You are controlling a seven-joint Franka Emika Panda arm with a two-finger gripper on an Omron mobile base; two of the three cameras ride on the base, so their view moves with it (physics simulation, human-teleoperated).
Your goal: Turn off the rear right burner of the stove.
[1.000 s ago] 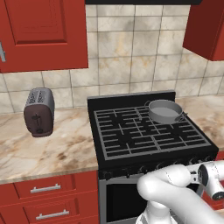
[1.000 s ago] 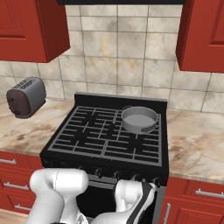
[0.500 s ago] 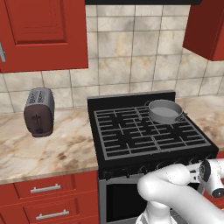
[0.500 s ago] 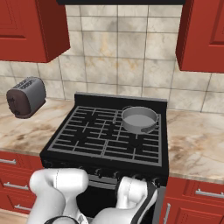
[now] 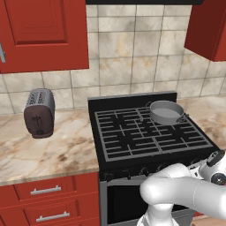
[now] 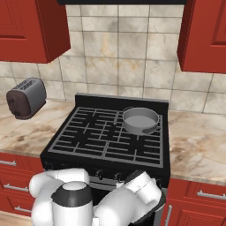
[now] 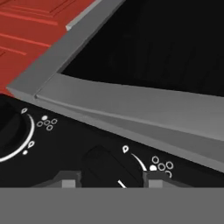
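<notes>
The black stove (image 5: 102, 155) (image 6: 56, 155) stands between marble counters. Its rear right burner (image 5: 188, 123) (image 6: 128, 113) lies under a grey pot (image 5: 165, 112) (image 6: 140, 120) that covers most of that grate section. My arm bends low in front of the knob row (image 6: 110, 175). In the hand view my gripper (image 7: 109, 179) sits on the black front panel, its fingertips (image 7: 66, 179) close against both sides of a dark knob (image 7: 105, 166). That knob carries a white line, and a white arc (image 7: 141, 161) and dots lie beside it. A second knob (image 7: 11, 131) shows at the left edge.
A grey-brown toaster (image 5: 39, 113) (image 6: 26, 97) stands on the left counter. Red drawers (image 5: 46, 190) and red wall cabinets (image 6: 203, 35) flank the stove. The grey oven handle (image 7: 131, 109) and dark oven door (image 7: 166, 43) lie just past the knobs.
My wrist has shifted slightly up and to the right at the stove's front. The pot, toaster and stove have not moved.
</notes>
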